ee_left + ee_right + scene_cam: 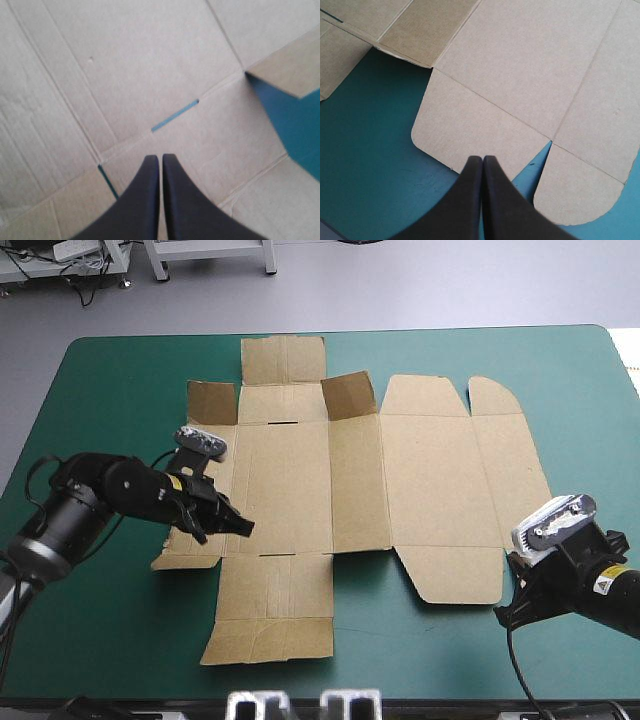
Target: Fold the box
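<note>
Two pincers hang over the teal-green surface (110,640), one at each side. Nearest to me, the right pincer (482,159) sits at the near right corner. Its black fingers (465,200) are pressed together into a single point and hold nothing. Its tip is just by the near right edge of the box (300,480), at the notch between a squarish flap (480,135) and a rounded tab (577,192). It does not touch the board.

Most of the box is one cut sheet of brown board lying flat in the middle of the surface, reaching almost to its far edge. A long near flap (270,610) points toward the near edge, flat but creased.

Farther in, the left pincer (161,159) reaches from the left side and is over the left part of the sheet. Its fingers are likewise pressed together and grip nothing. Just ahead of its tip, a narrow slot (175,115) in the board shows the teal-green cover through it.

On the far side, two small flaps stand tilted up off the sheet, one at the far left (212,402) and the other (348,395) near the middle. Between them and beyond, a far flap (285,360) lies flat, pointing toward the far edge. To the right of these, two round-cornered tabs (425,395) lie flat as well.
</note>
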Robot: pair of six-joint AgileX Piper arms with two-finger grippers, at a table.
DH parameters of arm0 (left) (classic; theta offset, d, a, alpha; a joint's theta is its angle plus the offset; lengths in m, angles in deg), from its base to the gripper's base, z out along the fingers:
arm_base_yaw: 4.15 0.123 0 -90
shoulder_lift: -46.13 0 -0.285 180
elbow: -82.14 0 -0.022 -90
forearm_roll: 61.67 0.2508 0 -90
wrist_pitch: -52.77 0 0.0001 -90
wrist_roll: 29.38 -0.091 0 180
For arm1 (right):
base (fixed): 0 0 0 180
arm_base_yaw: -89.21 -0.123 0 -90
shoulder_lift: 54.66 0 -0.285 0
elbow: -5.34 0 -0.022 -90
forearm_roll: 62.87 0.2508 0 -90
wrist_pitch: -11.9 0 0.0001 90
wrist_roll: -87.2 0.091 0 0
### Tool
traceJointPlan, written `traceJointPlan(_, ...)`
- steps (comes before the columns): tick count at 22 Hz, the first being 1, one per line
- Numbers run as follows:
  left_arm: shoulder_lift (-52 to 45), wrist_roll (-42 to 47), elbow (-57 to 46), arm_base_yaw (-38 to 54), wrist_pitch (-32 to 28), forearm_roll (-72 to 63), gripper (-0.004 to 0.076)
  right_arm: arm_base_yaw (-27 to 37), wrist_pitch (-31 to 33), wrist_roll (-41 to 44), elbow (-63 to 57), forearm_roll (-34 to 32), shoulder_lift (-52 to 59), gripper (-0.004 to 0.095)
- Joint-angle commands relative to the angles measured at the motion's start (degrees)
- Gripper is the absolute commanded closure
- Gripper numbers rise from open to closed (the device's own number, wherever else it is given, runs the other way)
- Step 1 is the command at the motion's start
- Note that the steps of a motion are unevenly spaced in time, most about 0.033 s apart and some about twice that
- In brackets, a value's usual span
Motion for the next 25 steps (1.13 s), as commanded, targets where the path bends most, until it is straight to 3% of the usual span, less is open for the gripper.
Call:
traceJointPlan(1,2.4,-10.6,5.3,9.3,0.1,-13.7,0.071,0.4,-3.4,-0.6,1.3,1.2,-0.2,0.0933)
traceJointPlan(6,6.2,-19.4,6.7,31.2,10.5,-22.5,0.071,0.4,-4.8,-0.6,1.3,1.5,-0.2,0.0933)
traceJointPlan(11,7.4,-18.6,6.7,45.0,8.7,-22.5,0.07,0.4,-5.2,-0.6,1.3,3.0,-0.2,0.0933)
traceJointPlan(14,11.5,-19.0,6.7,48.9,10.8,-26.8,0.0514,0.4,-5.4,-0.8,1.3,3.0,-0.2,0.0933)
traceJointPlan(15,13.8,-19.7,6.7,48.8,12.7,-27.5,0.0395,0.4,-5.7,-1.2,1.3,3.0,-0.2,0.0933)
traceJointPlan(17,17.3,-20.7,6.7,48.7,15.2,-29.6,0.0276,0.4,-5.9,-1.9,1.3,3.0,-0.2,0.0933)
traceJointPlan(25,25.0,-24.0,6.7,48.1,15.2,-31.1,0.0248,0.4,-7.3,-1.9,1.3,3.2,-0.2,0.0933)
